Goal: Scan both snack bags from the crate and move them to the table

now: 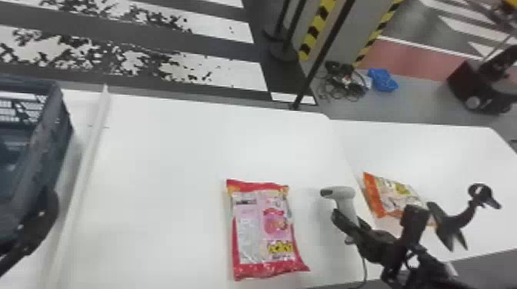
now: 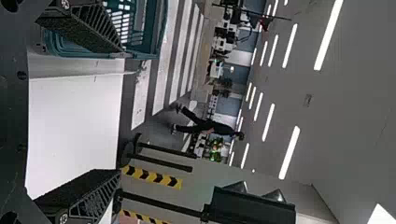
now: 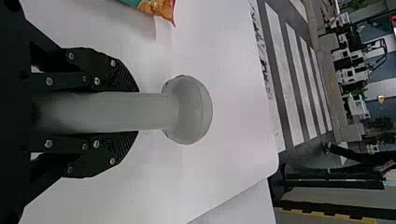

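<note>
My right gripper [image 1: 348, 226] is shut on the grey-white handheld scanner [image 1: 345, 200], just right of the pink-and-red snack bag [image 1: 261, 226], which lies flat on the white table. In the right wrist view, the fingers of the right gripper [image 3: 138, 112] press both sides of the handle of the scanner [image 3: 187, 109]. An orange-ended snack bag [image 1: 396, 196] rests farther right, partly behind the right arm. My left gripper [image 1: 42, 219] is at the far left beside the dark crate [image 1: 57, 127]; in the left wrist view, the left gripper [image 2: 121, 112] stands open with nothing between its fingers.
A raised white strip [image 1: 86, 165] runs along the table between the crate and the pink bag. At the right, a black stand with a curved neck [image 1: 456, 223] stands near the orange-ended bag. The scanner's cable [image 1: 364, 269] trails to the front edge.
</note>
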Motion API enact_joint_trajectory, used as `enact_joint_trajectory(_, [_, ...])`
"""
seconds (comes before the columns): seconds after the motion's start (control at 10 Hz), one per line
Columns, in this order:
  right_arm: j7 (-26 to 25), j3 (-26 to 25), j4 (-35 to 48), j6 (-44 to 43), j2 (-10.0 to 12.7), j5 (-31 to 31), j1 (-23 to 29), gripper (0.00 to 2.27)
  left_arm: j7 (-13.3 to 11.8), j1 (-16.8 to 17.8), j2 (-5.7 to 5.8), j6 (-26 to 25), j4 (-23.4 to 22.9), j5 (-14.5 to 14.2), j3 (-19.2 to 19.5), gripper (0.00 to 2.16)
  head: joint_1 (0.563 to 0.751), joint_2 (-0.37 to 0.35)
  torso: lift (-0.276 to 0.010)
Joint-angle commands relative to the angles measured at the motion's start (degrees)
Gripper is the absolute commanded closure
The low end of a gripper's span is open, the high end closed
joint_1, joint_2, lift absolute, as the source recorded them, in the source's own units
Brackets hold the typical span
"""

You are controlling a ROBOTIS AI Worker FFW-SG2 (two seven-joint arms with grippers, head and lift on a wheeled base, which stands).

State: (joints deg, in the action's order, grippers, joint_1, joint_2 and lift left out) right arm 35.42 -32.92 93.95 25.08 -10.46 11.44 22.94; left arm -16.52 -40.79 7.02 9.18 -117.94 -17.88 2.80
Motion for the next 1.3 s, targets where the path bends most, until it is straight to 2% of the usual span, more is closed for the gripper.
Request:
enact_joint_trajectory(0.0, [0.0,0.75,-4.48,-2.97,-0.79,-1.77,-1.58,2.25,0.0,-0.26,-0.08,0.0,-0.44,0.3,-0.08,0.07,0.695,-0.35,-0.087])
enact_joint_trajectory(0.1, [0.0,1.01,-5.71,-3.67,-1.06,-2.03,-2.02,2.25,0.0,-0.35,-0.17,0.0,-0.62,0.48,-0.08,0.07,0.695,-0.35,-0.087])
enact_joint_trajectory(0.2, [0.0,1.01,-5.89,-4.02,-1.14,-1.94,-2.02,2.07,0.0,-0.43,-0.17,0.0,-0.62,0.57,-0.08,0.07,0.695,-0.35,-0.087])
enact_joint_trajectory(0.3, [0.18,1.01,-5.89,-4.73,-1.14,-2.03,-1.76,0.98,0.0,-0.43,-0.25,0.0,-0.62,0.65,-0.08,0.07,0.695,-0.35,-0.087])
enact_joint_trajectory(0.4, [0.0,1.1,-5.8,-5.96,-1.06,-1.94,-1.32,0.0,0.0,-0.43,-0.25,0.0,-0.8,0.83,-0.17,0.07,0.695,-0.35,-0.087])
enact_joint_trajectory(0.6, [-1.23,-0.04,-2.55,-7.36,-0.62,-0.89,0.7,0.04,0.0,-0.61,-0.25,0.0,-0.97,0.83,-0.17,0.07,0.695,-0.35,-0.087])
enact_joint_trajectory(0.8, [-1.14,-1.36,6.24,-7.19,0.79,2.63,5.1,0.05,0.0,-0.78,-0.25,0.0,-1.06,0.83,-0.08,0.07,0.695,-0.35,-0.087])
enact_joint_trajectory(0.9, [1.67,-2.32,10.46,-2.27,0.79,4.3,6.41,0.05,0.0,-0.87,-0.25,0.0,-1.15,0.83,-0.08,0.07,0.695,-0.35,-0.087])
enact_joint_trajectory(1.0, [8.35,-3.91,13.1,10.21,0.44,5.35,5.18,0.06,0.0,-1.05,-0.08,0.0,-1.32,0.83,0.01,0.07,0.695,-0.35,-0.087])
enact_joint_trajectory(1.1, [15.21,-3.91,13.45,21.11,-1.06,5.26,2.55,0.06,-0.09,-1.05,-0.08,0.0,-1.15,0.92,0.01,0.07,0.695,-0.35,-0.087])
enact_joint_trajectory(1.2, [17.93,-1.18,13.36,27.79,-3.78,5.18,1.84,0.07,0.0,-1.14,0.01,0.0,-1.15,0.92,0.01,0.07,0.695,-0.333,-0.087])
